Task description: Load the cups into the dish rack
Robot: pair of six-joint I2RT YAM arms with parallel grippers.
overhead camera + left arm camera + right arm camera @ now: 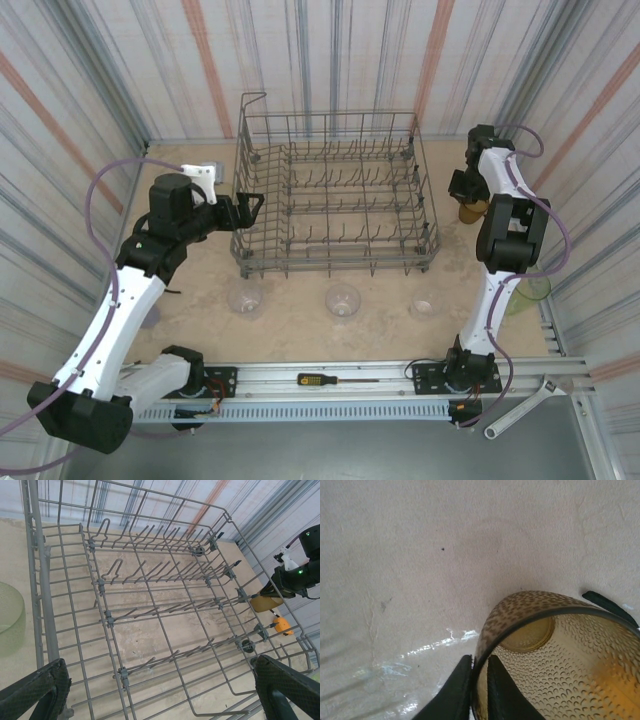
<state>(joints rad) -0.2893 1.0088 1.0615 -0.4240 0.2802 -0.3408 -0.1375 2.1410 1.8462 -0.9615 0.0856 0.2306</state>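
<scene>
At the table's right edge, just beside the dish rack [335, 265], your right gripper [479, 680] pinched the amber cup [555, 650] by its rim, one finger inside and one outside, probably so the wall gave a firm hold for lifting. Your left gripper [250, 212] hung spread wide over the empty rack's left side, holding nothing. Clear cups [343, 299] stood in front of the rack.

Dish rack [335, 243] open above, upright tines [330, 178] across its floor
</scene>
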